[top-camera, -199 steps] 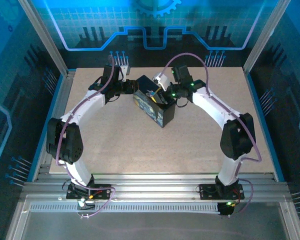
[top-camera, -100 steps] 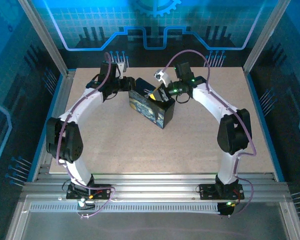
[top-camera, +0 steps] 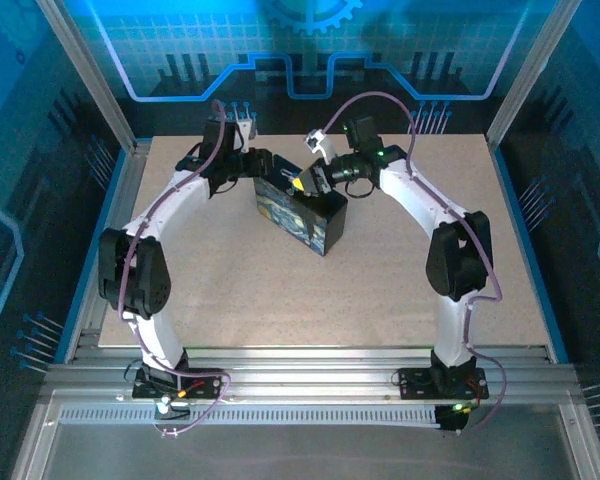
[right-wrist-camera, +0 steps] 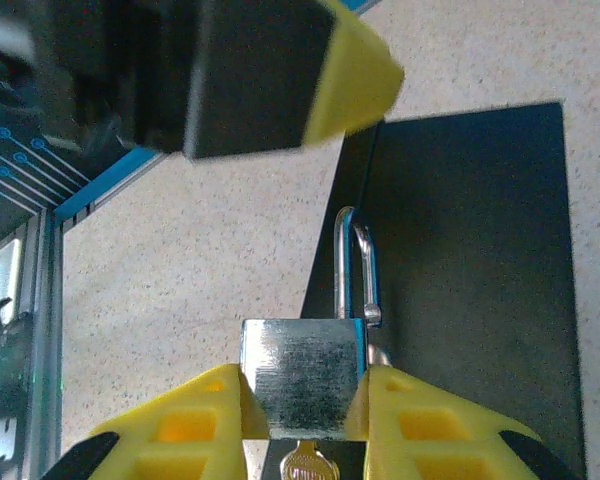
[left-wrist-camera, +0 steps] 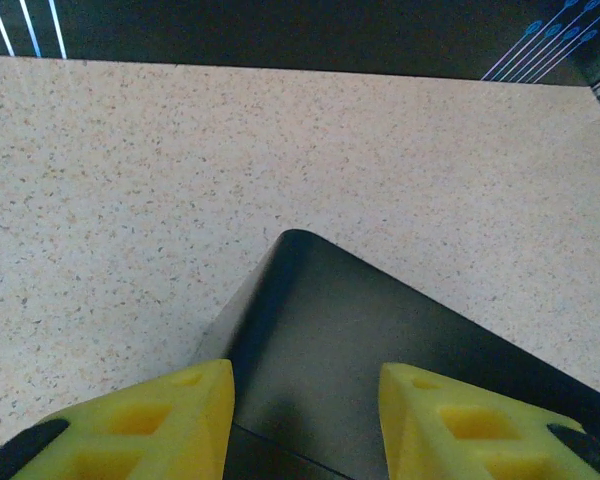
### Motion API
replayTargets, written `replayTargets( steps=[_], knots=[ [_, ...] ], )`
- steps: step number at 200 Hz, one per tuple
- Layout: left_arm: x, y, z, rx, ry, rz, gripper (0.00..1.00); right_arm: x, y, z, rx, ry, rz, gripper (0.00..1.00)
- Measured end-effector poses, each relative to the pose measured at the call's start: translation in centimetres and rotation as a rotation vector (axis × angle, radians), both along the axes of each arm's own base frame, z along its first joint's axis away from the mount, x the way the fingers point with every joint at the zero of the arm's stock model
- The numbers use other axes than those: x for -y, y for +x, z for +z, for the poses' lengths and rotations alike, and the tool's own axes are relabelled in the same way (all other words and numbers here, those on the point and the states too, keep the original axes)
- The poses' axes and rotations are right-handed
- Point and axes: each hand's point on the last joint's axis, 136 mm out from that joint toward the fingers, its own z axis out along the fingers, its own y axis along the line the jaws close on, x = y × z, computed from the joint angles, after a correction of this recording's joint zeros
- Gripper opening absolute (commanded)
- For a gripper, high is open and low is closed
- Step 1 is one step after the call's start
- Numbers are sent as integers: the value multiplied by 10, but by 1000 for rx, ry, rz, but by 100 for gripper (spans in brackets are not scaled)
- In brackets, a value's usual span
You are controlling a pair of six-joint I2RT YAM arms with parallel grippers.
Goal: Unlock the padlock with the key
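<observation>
Padlock (right-wrist-camera: 300, 372) first: its square metal body sat pinched between the two yellow fingers (right-wrist-camera: 205, 415) of my right pincer (right-wrist-camera: 302, 385), which was pressed against both its sides. Nearer to me, the head of the key (right-wrist-camera: 305, 467) showed at the lock's lower end, between the same fingers. I could not tell whether it was fully seated.

Past the body, the silvery shackle (right-wrist-camera: 358, 265) ran forward over the black box (right-wrist-camera: 470, 250), lying along a seam in its dark face.

Farther along the box, my left pincer (left-wrist-camera: 305, 400) stood with its yellow fingers spread. One hung over the box's black face and the other sat at the box's edge. I could not tell whether either touched it.

From above, the box lay on the speckled table (top-camera: 230, 270) with its blue-and-yellow painted face turned toward the near side. My two pincers met at the box's far end, the left one on its left and the right one on its right.
</observation>
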Motion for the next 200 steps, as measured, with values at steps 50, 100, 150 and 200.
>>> replayTargets(
  steps=[50, 100, 150, 200],
  knots=[
    [0, 0, -5, -9, 2, 1, 48, -2, 4, 6, -14, 27, -24, 20],
    [-2, -5, 12, 21, -3, 8, 49, 34, 8, 0, -48, 28, -156, 21],
    [-4, -26, 10, 8, -6, 8, 49, 143, 17, -10, -63, 21, -481, 22],
    [12, -51, 3, -21, 2, -26, 50, 195, -7, -91, -177, -152, -678, 25]
  ],
)
